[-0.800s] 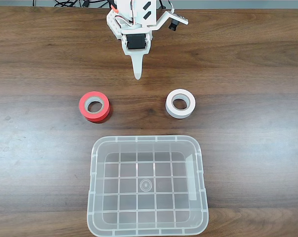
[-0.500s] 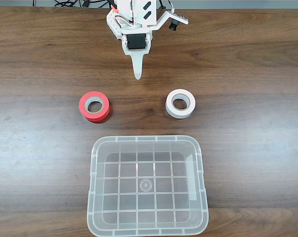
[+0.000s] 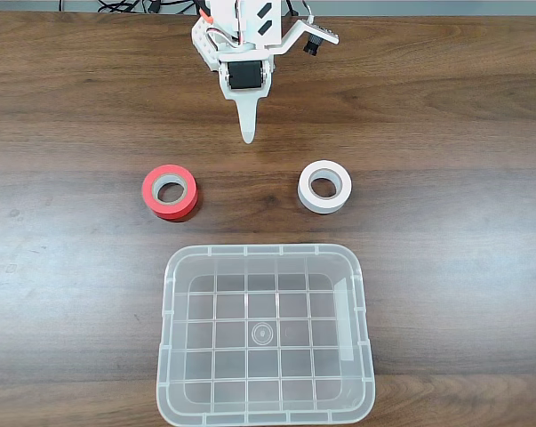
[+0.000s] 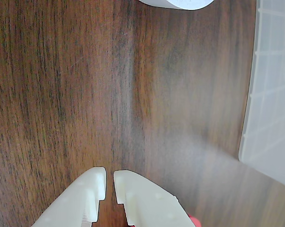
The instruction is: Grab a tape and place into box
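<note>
A: Dark wood-grain table point(image 3: 445, 107) running edge to edge in the fixed view, and three things sitting flat on it.

B: Off the gripper point(image 3: 247, 135) tip, the red tape roll point(image 3: 170, 191) lies down and to its left, the tape point(image 3: 324, 187) down and to its right, well apart.

A: Further out past both, the box point(image 3: 266, 414) rests on the wood, centred almost under the tip.

B: Wrist view agrees: bare grain ahead of the fingers.

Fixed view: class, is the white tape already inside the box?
No, the white tape lies on the table, outside the box.
</note>
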Controlling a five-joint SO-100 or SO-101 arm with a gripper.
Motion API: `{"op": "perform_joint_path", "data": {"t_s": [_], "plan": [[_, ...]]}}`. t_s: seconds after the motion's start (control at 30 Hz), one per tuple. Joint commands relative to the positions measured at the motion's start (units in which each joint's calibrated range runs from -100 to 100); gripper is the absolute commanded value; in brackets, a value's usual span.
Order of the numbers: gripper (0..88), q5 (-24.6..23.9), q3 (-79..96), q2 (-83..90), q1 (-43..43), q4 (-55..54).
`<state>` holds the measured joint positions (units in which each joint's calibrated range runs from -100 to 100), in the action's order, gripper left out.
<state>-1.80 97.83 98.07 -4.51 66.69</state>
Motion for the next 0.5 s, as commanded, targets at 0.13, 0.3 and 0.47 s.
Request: {"op": "perform_joint_path", "data": {"t_s": [0.13,0.3,0.47], "plan": [[1.3,0.1,-0.6,0.6,-0.4,-0.7],[1.3,0.1,-0.5,0.6,-0.5,-2.9],[1.3,0.1,-1.2,0.6,-0.5,-12.1]]}}
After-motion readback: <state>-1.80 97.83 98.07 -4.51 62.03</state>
